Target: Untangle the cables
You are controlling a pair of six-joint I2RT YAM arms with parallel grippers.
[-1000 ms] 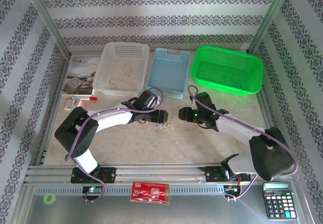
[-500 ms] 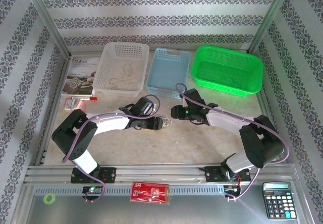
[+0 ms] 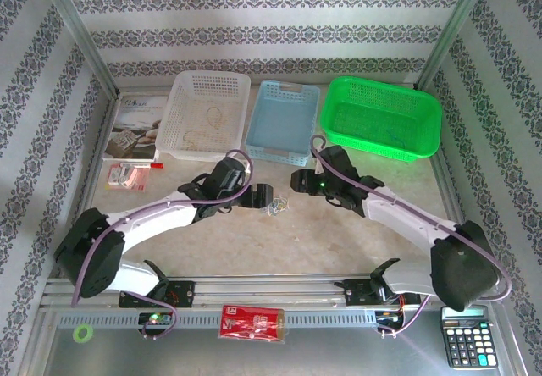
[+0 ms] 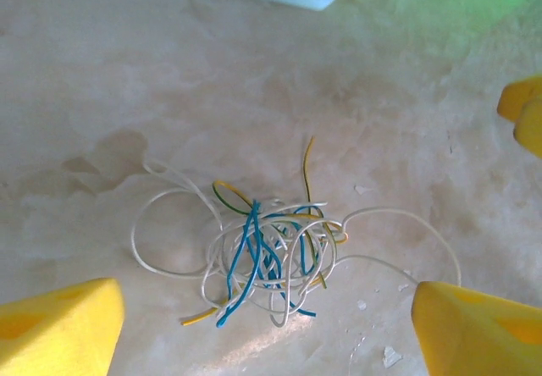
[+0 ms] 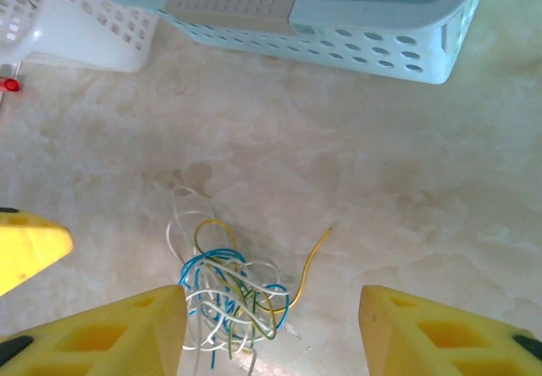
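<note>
Beige marbled tabletop holds the tangled cables, striped wallpaper around.

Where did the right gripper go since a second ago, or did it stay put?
Yes, it moved. The right gripper slid slightly left and toward the back of the table, ending closer to the light blue basket.

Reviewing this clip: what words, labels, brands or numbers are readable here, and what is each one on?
No text here can be quoted as it reads.
Cover print on the booklet, back left: too blurred.
Label on the red packet at the near rail: too small.
Keys and display of the calculator: too small.
Print on the small packet: unreadable.
</note>
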